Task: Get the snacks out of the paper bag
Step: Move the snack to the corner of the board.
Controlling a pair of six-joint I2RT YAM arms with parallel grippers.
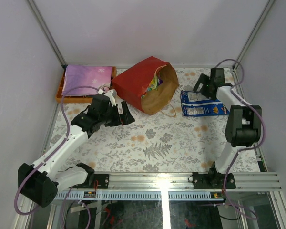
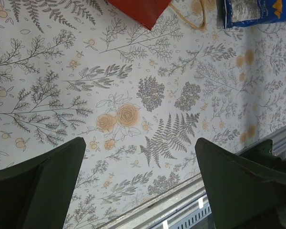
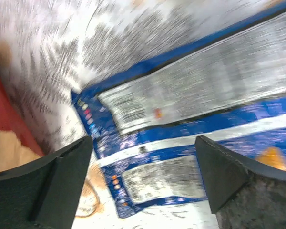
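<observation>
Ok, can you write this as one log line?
red paper bag: on side, snacks inside | blue-white glossy packet: outside bag | left gripper: open | right gripper: open above packet

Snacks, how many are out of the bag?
1. The blue-white packet lies on the table beside the open paper bag. Colourful packets show inside it; more may be hidden.

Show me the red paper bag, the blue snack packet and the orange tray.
red paper bag (image 1: 133,88), top view, red outer side
blue snack packet (image 1: 205,109), top view, middle of its face
orange tray (image 1: 60,93), top view, left rim
</observation>
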